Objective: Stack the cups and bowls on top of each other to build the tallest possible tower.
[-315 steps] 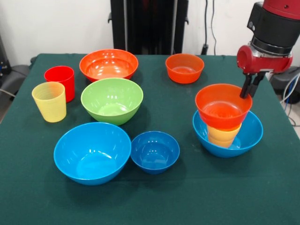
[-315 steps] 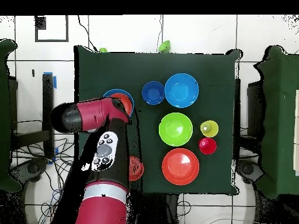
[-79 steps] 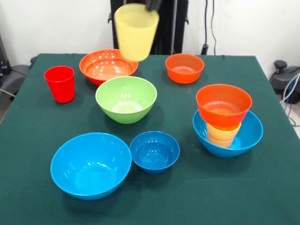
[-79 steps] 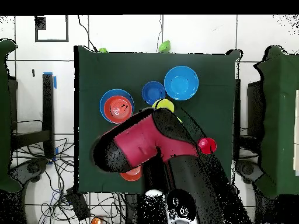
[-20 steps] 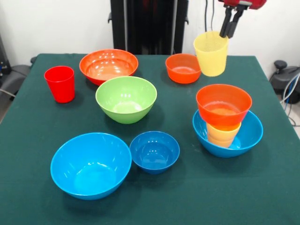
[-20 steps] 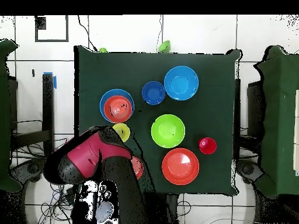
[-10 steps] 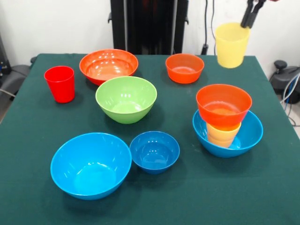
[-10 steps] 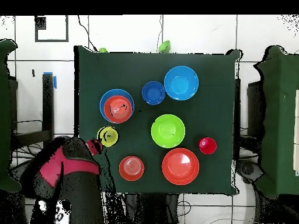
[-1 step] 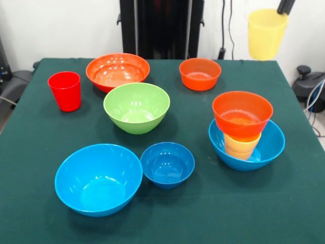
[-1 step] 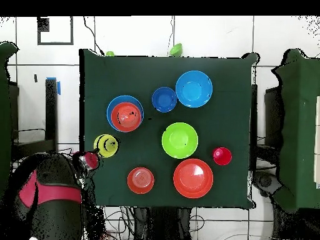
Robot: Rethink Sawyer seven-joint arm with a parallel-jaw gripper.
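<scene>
My gripper (image 9: 282, 8) shows only as dark finger ends at the top right, shut on the rim of the pale yellow cup (image 9: 266, 33), which hangs high in the air. From above, that cup (image 10: 105, 145) sits over the table's left edge, nearer the robot than the tower. The tower (image 9: 242, 115) is a small orange bowl on yellow-orange cups (image 9: 242, 145) inside a light blue bowl (image 9: 271, 145). Loose on the cloth are a red cup (image 9: 65, 90), a green bowl (image 9: 136, 108), a large orange bowl (image 9: 118, 70), a small orange bowl (image 9: 200, 73), a second light blue bowl (image 9: 98, 172) and a small dark blue bowl (image 9: 167, 164).
The green cloth table (image 9: 213, 213) carries all the pieces but the yellow cup. My arm (image 10: 53, 187) hangs beyond the table's left edge in the overhead view. Cables (image 9: 226, 25) run down the wall behind the table.
The yellow cup has travelled further right and slightly up in the front view, out to the table's edge. Bowls, red cup and tower stand as before.
</scene>
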